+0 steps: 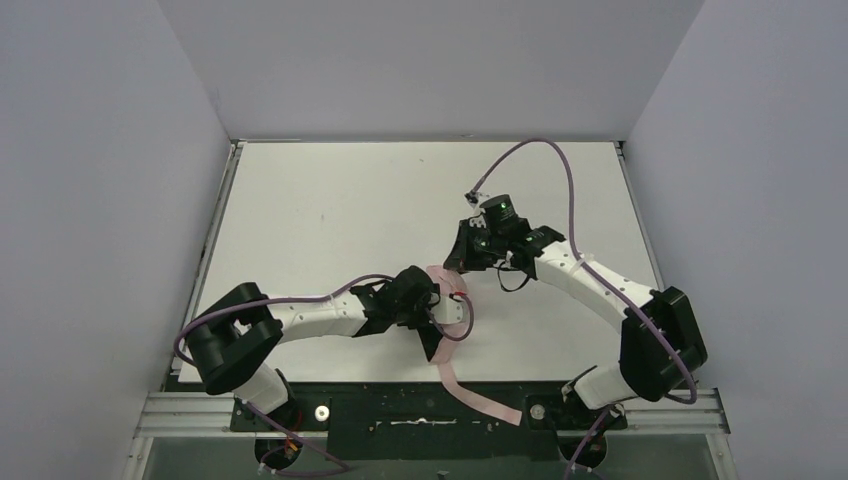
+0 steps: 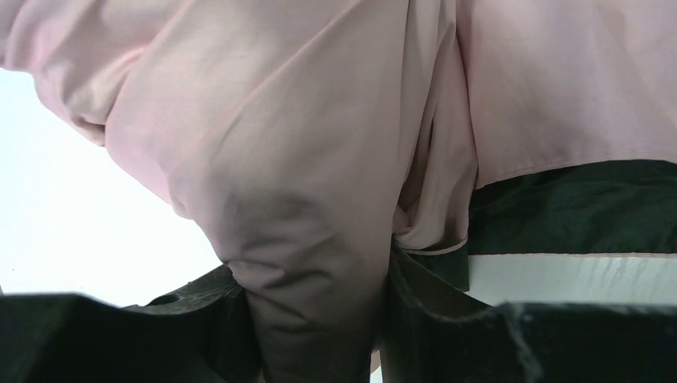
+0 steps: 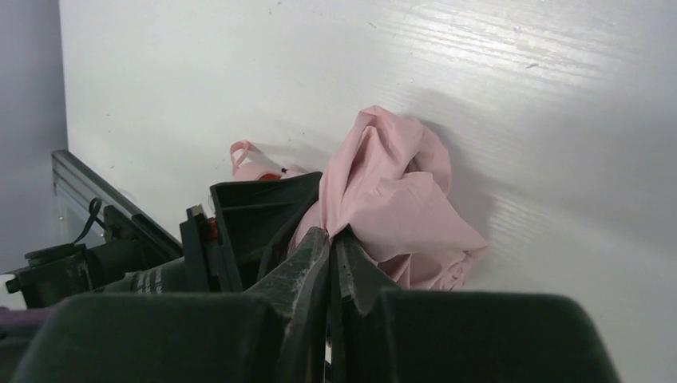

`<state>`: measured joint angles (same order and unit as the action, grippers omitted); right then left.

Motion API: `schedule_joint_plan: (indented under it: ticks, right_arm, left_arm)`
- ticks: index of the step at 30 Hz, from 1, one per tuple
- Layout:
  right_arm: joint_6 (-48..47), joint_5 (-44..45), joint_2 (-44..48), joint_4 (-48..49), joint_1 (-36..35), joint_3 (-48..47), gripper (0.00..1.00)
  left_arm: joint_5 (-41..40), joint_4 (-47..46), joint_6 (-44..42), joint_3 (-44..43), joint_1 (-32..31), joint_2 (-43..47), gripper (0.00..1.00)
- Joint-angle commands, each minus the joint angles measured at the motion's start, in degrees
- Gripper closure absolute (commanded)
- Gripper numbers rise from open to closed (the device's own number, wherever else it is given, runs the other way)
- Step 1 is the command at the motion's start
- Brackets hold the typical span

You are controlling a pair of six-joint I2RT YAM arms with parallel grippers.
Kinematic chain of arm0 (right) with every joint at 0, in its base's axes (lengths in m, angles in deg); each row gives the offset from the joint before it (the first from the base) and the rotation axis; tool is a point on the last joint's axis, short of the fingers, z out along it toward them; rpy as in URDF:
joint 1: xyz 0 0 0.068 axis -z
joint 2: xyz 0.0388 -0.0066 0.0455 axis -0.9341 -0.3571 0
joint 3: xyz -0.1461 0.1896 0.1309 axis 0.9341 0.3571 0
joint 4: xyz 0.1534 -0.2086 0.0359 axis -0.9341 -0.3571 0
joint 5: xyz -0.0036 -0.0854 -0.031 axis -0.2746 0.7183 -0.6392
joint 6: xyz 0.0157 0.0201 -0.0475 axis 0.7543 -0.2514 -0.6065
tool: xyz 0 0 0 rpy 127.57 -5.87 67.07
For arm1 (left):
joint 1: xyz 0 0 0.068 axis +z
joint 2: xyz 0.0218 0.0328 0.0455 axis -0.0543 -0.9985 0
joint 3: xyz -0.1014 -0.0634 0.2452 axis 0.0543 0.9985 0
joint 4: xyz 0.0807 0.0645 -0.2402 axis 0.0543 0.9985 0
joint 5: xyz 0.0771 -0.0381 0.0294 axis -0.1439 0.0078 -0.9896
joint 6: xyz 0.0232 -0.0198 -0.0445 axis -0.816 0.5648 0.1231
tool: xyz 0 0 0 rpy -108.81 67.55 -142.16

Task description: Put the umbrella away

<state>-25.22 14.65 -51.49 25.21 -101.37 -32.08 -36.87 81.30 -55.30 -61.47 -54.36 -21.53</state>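
Observation:
The umbrella (image 1: 445, 345) is a crumpled pale pink bundle at the table's near middle, and a pink strip of it trails over the front edge. My left gripper (image 1: 428, 305) is shut on the bundle. In the left wrist view the pink fabric (image 2: 303, 159) fills the gap between the black fingers (image 2: 199, 323). My right gripper (image 1: 462, 262) comes in from the far right, its jaws pressed together with a fold of the pink fabric (image 3: 391, 191) pinched at their tips (image 3: 331, 234). A small pink loop (image 3: 239, 152) shows behind the left gripper (image 3: 255, 207).
The white table (image 1: 330, 210) is boxed in by pale walls on three sides. A metal rail (image 1: 200, 415) runs along the near edge, by both arm bases. Purple cables loop above each arm.

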Motion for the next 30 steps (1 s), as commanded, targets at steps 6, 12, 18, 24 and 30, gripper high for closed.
schedule_joint_plan:
  ticks: [6,12,18,24,30]
  right_arm:
    - [-5.2,0.8,-10.3,0.0,-2.3,-9.1,1.0]
    - [-7.4,9.0,-17.8,-8.6,-5.0,-14.5,1.0]
    - [-10.0,8.8,-22.7,-12.2,-5.3,-14.9,1.0]
    - [-11.7,7.7,-22.3,-12.5,-5.4,-13.9,0.97]
    - [-13.7,3.3,-10.6,-12.5,-0.7,-10.7,0.79]
  left_arm:
    - [4.0,0.3,-4.2,1.1,-2.3,3.1,1.0]
    - [3.6,0.3,-5.5,1.6,-3.7,2.8,1.0]
    - [1.6,-1.9,-7.6,3.7,-5.5,3.8,1.0]
    - [-6.4,-8.5,-9.5,6.6,-9.4,3.5,1.0]
    - [-18.9,-18.9,-11.8,11.5,-14.0,1.8,1.0]
